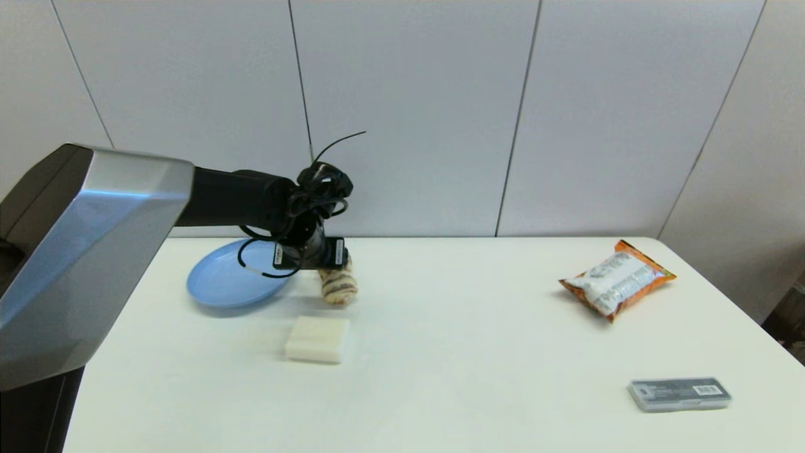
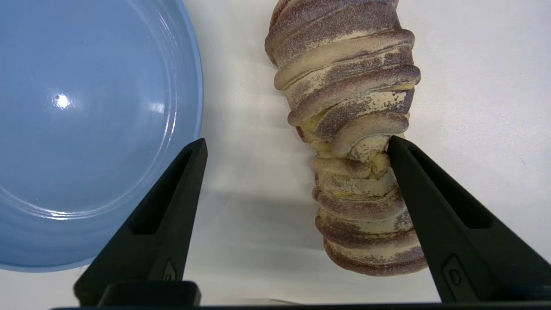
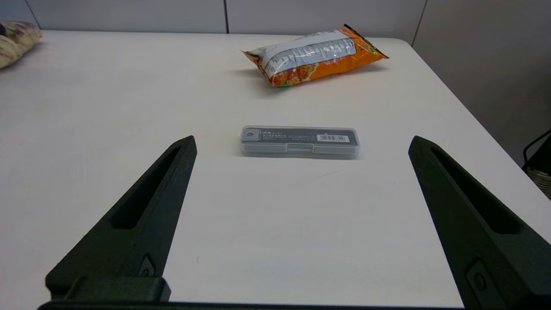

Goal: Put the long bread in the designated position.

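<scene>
left gripper (image 2: 297, 146) spread wide | long bread (image 2: 353, 142) on table, touching one finger (off-centre between our jaws) | we should open fully, then lift away | right gripper (image 3: 301, 144) open, idle

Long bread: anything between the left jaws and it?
Nothing visible. The left gripper hangs open right over the long bread, one finger at its side, the other over bare table beside the blue plate. The right gripper is parked apart.

My white table (image 1: 478, 352) stands against a wall of pale grey panels (image 1: 409, 113) split by thin dark seams — even light, soft shadows — with a dark basket (image 3: 538, 165) past the table's right edge.
</scene>
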